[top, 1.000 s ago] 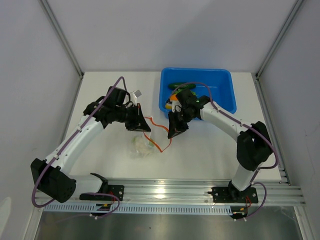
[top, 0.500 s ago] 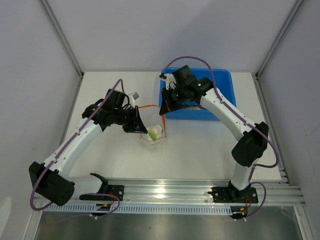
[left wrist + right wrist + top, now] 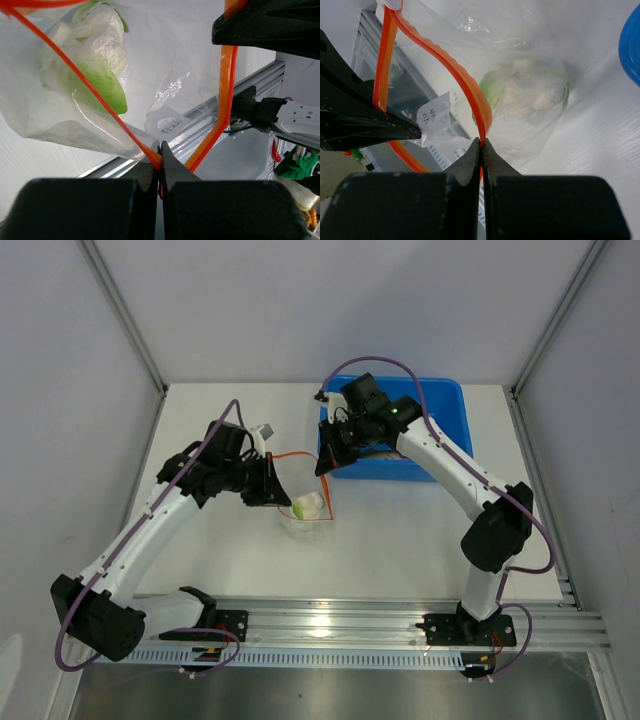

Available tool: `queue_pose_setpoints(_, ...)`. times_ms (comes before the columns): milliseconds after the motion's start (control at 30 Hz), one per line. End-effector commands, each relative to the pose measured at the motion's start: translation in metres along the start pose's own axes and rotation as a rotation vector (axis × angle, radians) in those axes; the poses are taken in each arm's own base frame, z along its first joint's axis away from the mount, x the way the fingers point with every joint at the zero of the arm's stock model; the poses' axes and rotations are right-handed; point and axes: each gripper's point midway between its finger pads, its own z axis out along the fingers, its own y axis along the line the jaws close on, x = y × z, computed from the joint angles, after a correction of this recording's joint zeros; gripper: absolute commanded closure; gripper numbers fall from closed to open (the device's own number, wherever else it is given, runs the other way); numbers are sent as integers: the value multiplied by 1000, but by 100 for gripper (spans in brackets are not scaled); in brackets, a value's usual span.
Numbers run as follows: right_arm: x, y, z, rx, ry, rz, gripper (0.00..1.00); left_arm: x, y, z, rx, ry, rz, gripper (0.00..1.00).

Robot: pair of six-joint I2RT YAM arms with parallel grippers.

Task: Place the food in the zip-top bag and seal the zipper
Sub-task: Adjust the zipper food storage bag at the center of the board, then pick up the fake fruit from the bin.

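Two spots on the zipper [image 3: 225,90] are gripped, by the left tool [image 3: 161,148] at the zip-top bag's [image 3: 170,50] nine o'clock, the right tool [image 3: 481,143] at one o'clock.

Orange-red zipper [image 3: 465,87] tight in the closed right end effector [image 3: 480,142]; cauliflower [image 3: 530,92] inside the clear bag [image 3: 520,45].

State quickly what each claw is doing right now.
Left claw: shut on the orange-red zipper.
Right claw: shut on the same zipper, at another spot.
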Motion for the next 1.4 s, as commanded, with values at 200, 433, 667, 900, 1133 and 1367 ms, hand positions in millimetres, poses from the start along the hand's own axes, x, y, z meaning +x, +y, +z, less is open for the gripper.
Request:
queue_pose_setpoints(200, -9, -6, -2, 26, -1, 30, 68, -7, 2, 1, 9, -12, 55, 100)
queue_pose_setpoints(433, -38, -5, -25, 86, -100, 15, 32, -11, 4, 5, 17, -11, 76, 99)
queue_pose_setpoints(667, -88, -60, -69, 267, -352, 232, 7, -17, -1, 8, 48, -25, 99, 99)
queue_pose_setpoints(900, -109, -147, -84, 477, -481, 453, 1, -24, -4, 11, 64, -40, 133, 99)
queue_pose_setpoints(1133, -110, -229, -65, 609, -521, 642, 1, -26, -6, 12, 83, -40, 172, 100)
queue_pose_setpoints(1367, -108, -276, -42, 711, -512, 677, 1, -28, -8, 14, 105, -47, 196, 100)
